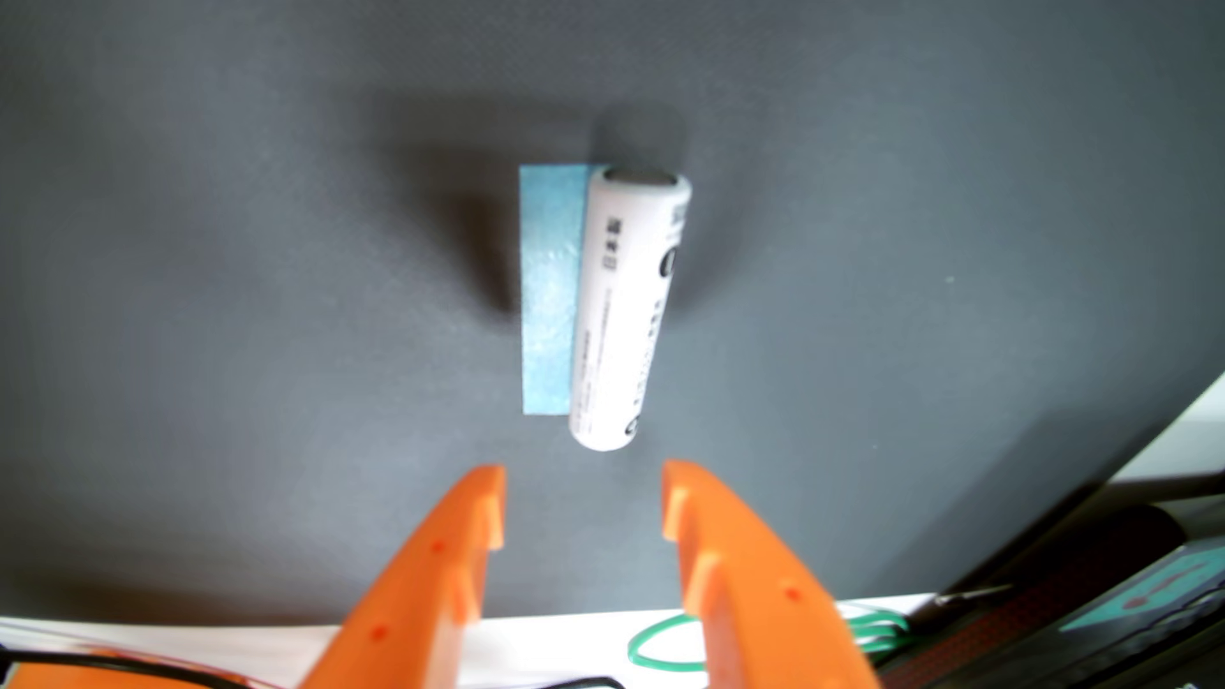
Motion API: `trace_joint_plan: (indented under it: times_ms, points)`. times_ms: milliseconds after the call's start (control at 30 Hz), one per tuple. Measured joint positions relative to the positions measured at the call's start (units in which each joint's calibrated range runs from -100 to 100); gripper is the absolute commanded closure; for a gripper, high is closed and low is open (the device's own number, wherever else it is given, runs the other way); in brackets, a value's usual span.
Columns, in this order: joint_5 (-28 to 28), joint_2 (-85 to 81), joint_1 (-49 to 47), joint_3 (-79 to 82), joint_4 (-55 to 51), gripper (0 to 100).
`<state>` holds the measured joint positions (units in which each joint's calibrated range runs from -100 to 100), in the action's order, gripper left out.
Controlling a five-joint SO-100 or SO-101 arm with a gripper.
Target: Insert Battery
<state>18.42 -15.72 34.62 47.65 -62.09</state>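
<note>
End effector (583, 503) gapes empty just below the battery (630, 311)

The print on the battery (626, 311) is too blurred to read. It hides the right edge of the blue strip (549, 291). The claw (583, 507) shows only its two orange fingers (722, 563) — the bottom edge cuts them off. At the lower right, a green wire loop (646, 646) passes behind one finger, and dark gear (1094, 596) runs out of frame — unidentifiable.
</note>
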Motion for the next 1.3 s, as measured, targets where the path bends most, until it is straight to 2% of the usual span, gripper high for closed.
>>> trace_joint_plan:
  times_ms: [833, 1300]
  points:
    - [0.6, 0.0, 0.0, 1.5, 1.8, 83]
    - [0.4, 6.1, 0.3, 0.5, 2.4, 83]
